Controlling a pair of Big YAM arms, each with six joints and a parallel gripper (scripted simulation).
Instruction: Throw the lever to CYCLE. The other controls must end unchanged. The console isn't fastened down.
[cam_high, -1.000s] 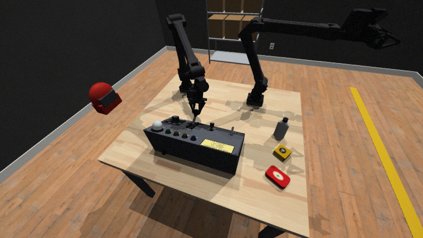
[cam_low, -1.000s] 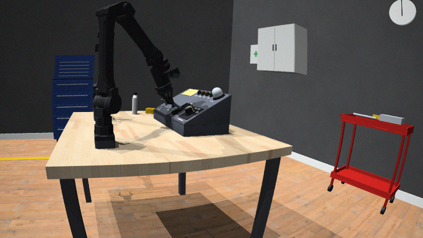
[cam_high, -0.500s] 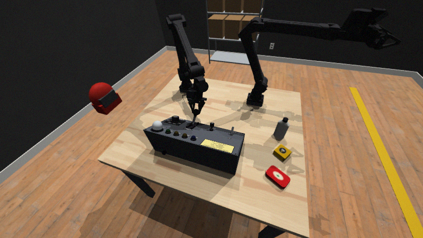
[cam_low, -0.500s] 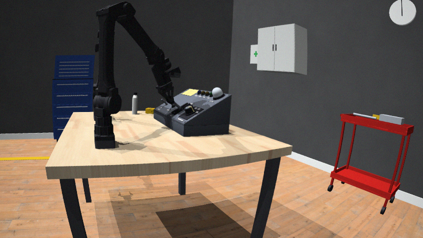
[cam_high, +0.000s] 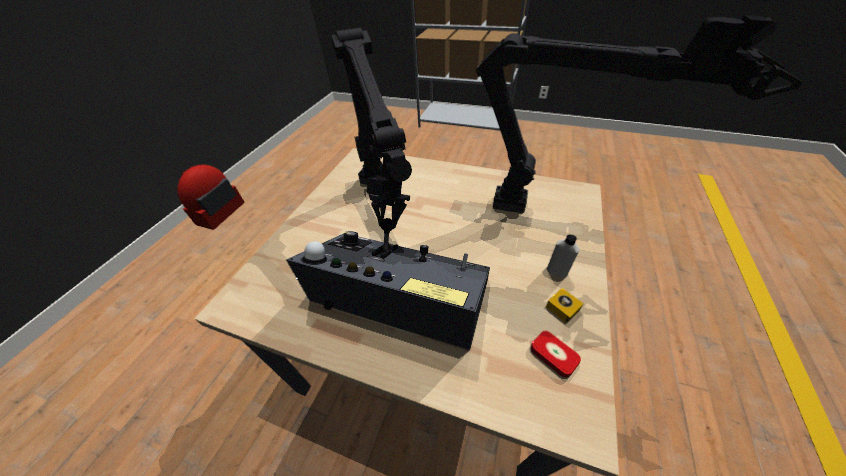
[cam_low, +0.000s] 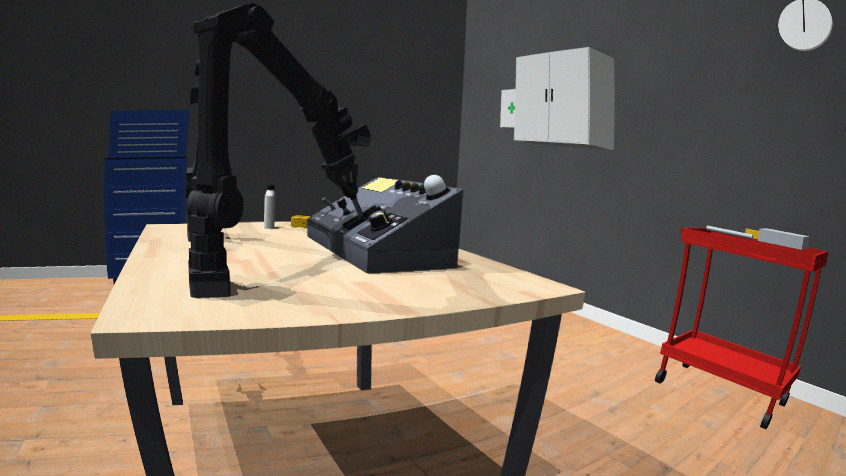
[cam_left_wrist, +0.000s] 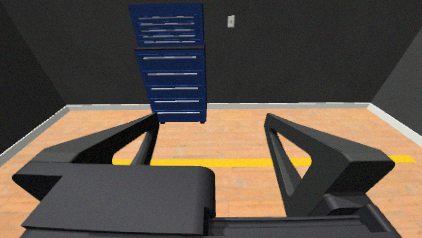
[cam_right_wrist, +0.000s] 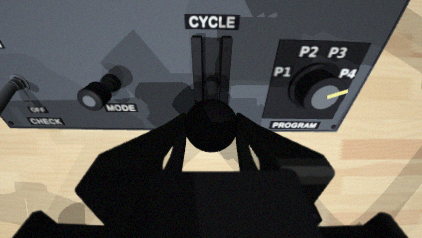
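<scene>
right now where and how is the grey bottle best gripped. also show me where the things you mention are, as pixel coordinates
Probably around the middle of the grey bottle (cam_high: 562, 260) (cam_low: 269, 210), below its black cap (cam_high: 570, 239) (cam_low: 270, 187), fingers level from the side away from the yellow box (cam_high: 564, 304) (cam_low: 299, 221): it stands upright, tall and narrow.

A workshop, with blue tool chest (cam_low: 146, 186) (cam_left_wrist: 172, 65), red cart (cam_low: 754, 256), wooden workbench (cam_high: 514, 378) (cam_low: 473, 296)

And here the dark ball (cam_right_wrist: 211, 126) covers the lower end of the slot under CYCLE, the print on the yellow label (cam_high: 434, 291) (cam_low: 379, 184) is too small to read, and the wall clock (cam_low: 804, 24) gets clipped by the exterior view's top edge!
</scene>
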